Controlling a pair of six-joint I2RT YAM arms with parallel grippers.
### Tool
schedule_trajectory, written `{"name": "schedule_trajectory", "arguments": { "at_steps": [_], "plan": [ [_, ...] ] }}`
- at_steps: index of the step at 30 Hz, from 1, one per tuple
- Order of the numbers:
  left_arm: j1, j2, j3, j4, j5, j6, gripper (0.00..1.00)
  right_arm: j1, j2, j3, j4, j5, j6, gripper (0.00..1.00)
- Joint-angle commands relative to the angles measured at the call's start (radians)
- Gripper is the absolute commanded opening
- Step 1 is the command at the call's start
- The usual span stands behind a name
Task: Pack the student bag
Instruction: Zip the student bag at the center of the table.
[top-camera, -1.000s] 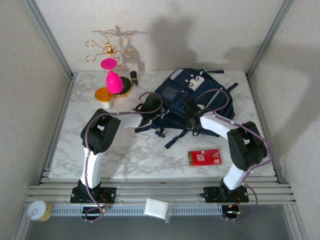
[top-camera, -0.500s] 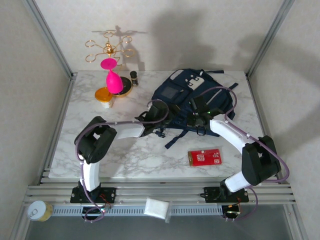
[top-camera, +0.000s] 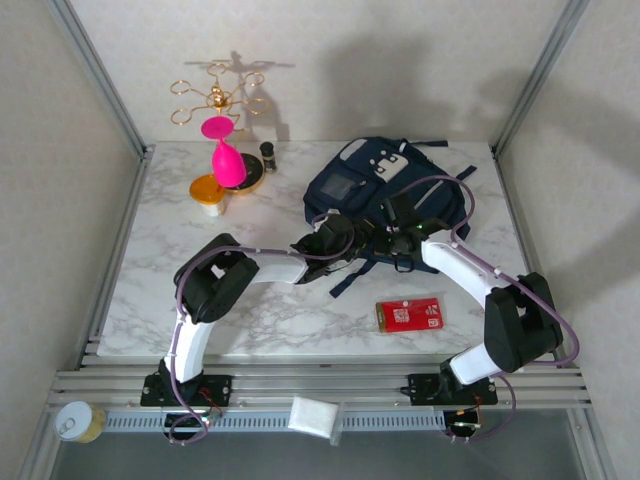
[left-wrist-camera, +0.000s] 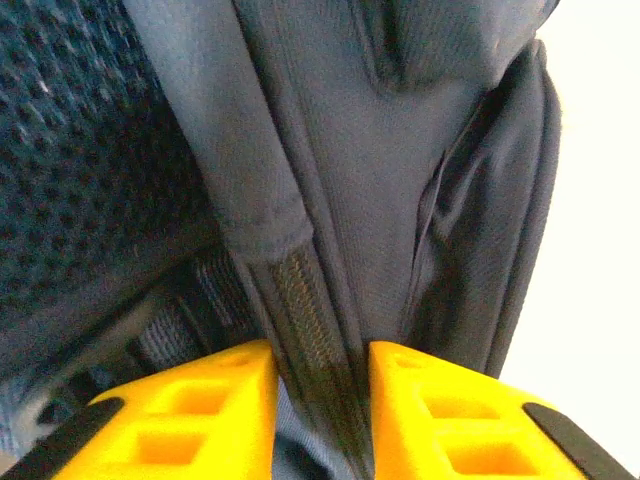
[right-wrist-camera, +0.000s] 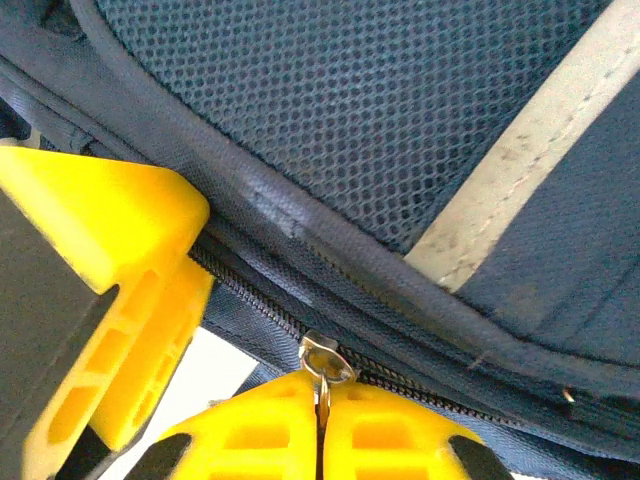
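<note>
Navy-blue fabric student bag (top-camera: 385, 185) lies on the marble table (top-camera: 250, 310), just beyond a flat red packet (top-camera: 409, 315). At its packet-side edge — left hand (left-wrist-camera: 320, 365) closes on a zipper-seam fold (left-wrist-camera: 300, 290); right hand (right-wrist-camera: 322, 405) pinches the metal zipper pull (right-wrist-camera: 320, 355).

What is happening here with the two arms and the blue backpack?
Both arms are working at the near edge of the student bag, which lies on the marble table. The right gripper is shut on the metal zipper pull. The left gripper is closing on a fold of the bag's fabric along the zip. It looks as if they are about to open the bag. A red packet lies on the table nearer the arms, not packed yet.
</note>
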Motion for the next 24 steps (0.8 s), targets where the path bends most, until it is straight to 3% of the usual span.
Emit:
{"name": "schedule_trajectory", "arguments": {
  "at_steps": [1, 4, 15, 19, 20, 22, 24],
  "plan": [
    [0.028, 0.001, 0.026, -0.032, -0.111, 0.042, 0.15, -0.015, -0.063, -0.015, -0.045, 0.006, -0.010, 0.00],
    [0.063, -0.027, 0.016, -0.076, -0.122, 0.089, 0.00, -0.036, -0.095, -0.027, -0.084, 0.007, -0.012, 0.00],
    [0.258, -0.135, 0.015, -0.302, 0.008, 0.421, 0.00, -0.079, -0.144, -0.059, -0.197, -0.072, -0.010, 0.00],
    [0.265, -0.116, 0.063, -0.323, 0.100, 0.462, 0.00, -0.039, -0.108, -0.022, -0.121, -0.184, -0.020, 0.00],
    [0.259, -0.124, 0.053, -0.303, 0.127, 0.448, 0.02, -0.012, -0.090, -0.003, -0.105, -0.201, -0.014, 0.00],
    [0.239, -0.160, 0.007, -0.242, 0.169, 0.392, 0.31, 0.026, -0.064, 0.024, -0.082, -0.209, 0.010, 0.00],
    [0.202, -0.215, -0.067, -0.154, 0.172, 0.318, 0.45, 0.028, -0.055, 0.019, -0.047, -0.235, 0.038, 0.00]
  ]
}}
